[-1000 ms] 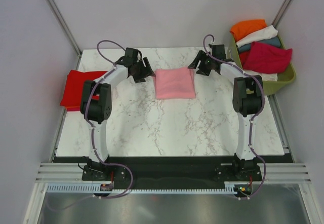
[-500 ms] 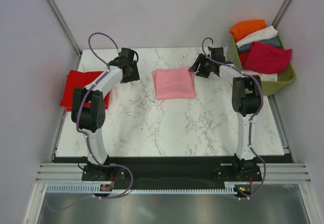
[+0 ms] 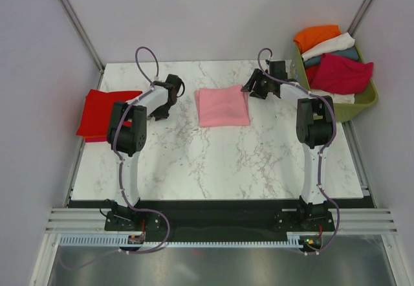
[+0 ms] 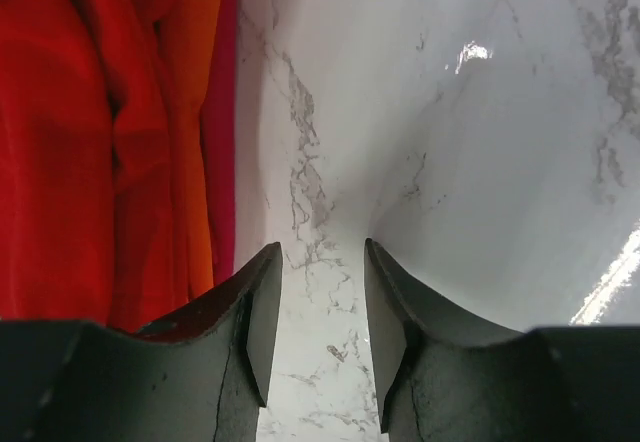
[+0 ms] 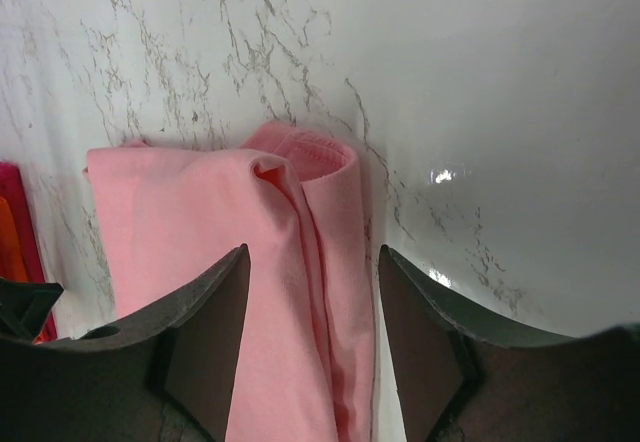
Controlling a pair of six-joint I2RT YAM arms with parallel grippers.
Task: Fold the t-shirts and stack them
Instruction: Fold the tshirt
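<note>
Marble bench (image 3: pixel 213 163) is carrying a folded pink t-shirt (image 3: pixel 223 105) mid-back and a red t-shirt (image 3: pixel 97 112) at its left edge. Only overhead am I seeing the shirt-filled basket (image 3: pixel 356 109). My left hand (image 4: pixel 320 252) is hovering parted and empty beside the red one, and my right hand (image 5: pixel 312 252) is gaping over the pink one's edge.

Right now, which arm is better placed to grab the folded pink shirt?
Right, likely. The right gripper has its open jaws over the pink shirt's edge. The left gripper hangs over the table beside the red shirt, with nothing between its jaws.
</note>
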